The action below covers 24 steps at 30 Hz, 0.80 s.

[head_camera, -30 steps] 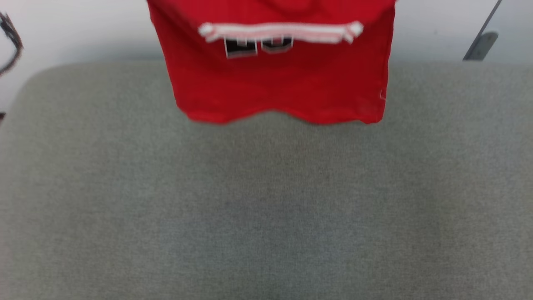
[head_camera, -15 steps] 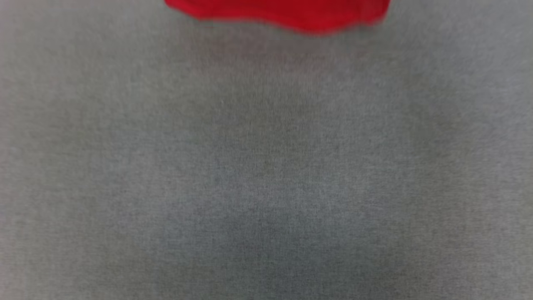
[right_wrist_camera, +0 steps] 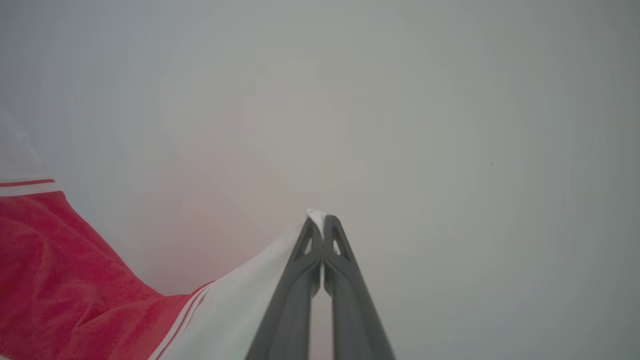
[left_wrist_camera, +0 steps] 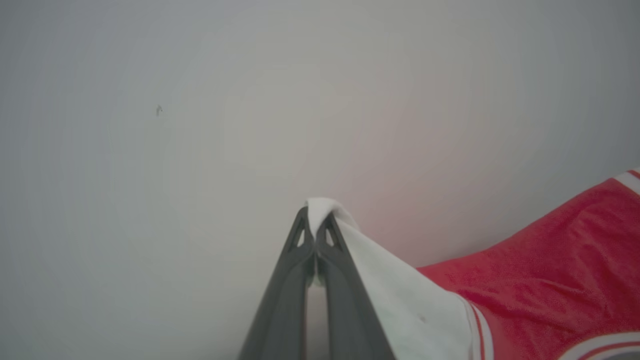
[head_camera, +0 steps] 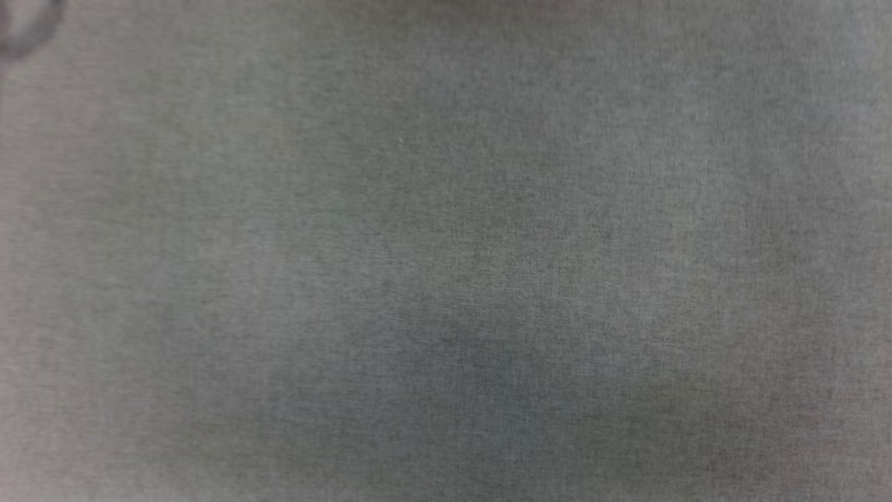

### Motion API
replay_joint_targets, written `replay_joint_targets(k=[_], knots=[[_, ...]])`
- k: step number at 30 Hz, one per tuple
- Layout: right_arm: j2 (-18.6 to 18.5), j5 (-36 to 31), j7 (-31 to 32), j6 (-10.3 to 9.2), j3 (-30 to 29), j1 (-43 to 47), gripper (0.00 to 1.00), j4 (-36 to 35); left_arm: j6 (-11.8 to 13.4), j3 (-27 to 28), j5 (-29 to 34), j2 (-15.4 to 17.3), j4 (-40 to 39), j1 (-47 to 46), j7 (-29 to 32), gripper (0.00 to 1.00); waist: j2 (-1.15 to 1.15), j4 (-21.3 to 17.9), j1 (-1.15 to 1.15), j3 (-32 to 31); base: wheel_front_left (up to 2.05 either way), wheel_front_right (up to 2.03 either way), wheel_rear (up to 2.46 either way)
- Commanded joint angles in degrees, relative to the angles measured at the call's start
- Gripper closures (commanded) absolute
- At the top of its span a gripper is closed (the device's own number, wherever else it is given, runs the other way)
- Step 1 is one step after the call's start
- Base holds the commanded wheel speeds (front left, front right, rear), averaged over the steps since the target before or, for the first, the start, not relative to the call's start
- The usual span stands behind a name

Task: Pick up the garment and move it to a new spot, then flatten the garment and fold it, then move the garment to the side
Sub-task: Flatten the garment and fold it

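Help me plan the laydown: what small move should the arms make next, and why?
Probably lower both arms together toward the grey fabric surface. The left gripper and right gripper are each shut on a white sleeve end, with the red jersey hanging between them, so it looks ready to lay flat.

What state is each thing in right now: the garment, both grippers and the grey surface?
garment: off the surface, held by both grippers, red body sagging between them.
left gripper: shut on the garment, pinching its white fabric at the fingertips.
right gripper: shut on the garment, pinching its white fabric at the fingertips.
grey surface: flat and unwrinkled; the head view of it is blurred.
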Motion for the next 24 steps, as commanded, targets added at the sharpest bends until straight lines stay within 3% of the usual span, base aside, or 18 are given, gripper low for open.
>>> replay_joint_targets(k=[1, 7, 15, 24], knots=[[-0.9, 1.4, 0.0, -0.11, 1.0, 2.1, 1.00, 0.6, -0.1, -0.3, -1.4, 0.9, -0.1, 2.0, 0.5, 1.00, 0.00, 1.0, 0.00, -2.4, 0.00, 0.00, 0.00], [-2.8, 12.2, 5.5, -0.11, 4.8, 14.7, 1.00, 0.3, -0.1, -4.7, -6.3, 3.1, -1.9, 14.3, 5.1, 1.00, 0.00, 1.1, 0.00, -7.2, 0.00, 0.00, 0.00], [-6.5, 25.2, 17.4, -0.10, 6.6, 34.0, 1.00, -8.0, 0.1, -7.7, -11.4, 8.2, -6.2, 33.1, 10.1, 1.00, 0.00, -0.3, 0.00, -13.8, 0.00, 0.00, 0.00], [-11.9, 30.6, 30.8, -0.10, 4.6, 49.5, 1.00, -19.7, 4.4, -7.0, -17.9, 16.4, -19.3, 50.7, 14.9, 1.00, 0.00, -2.0, 0.00, -17.7, 0.00, 0.00, 0.00]])
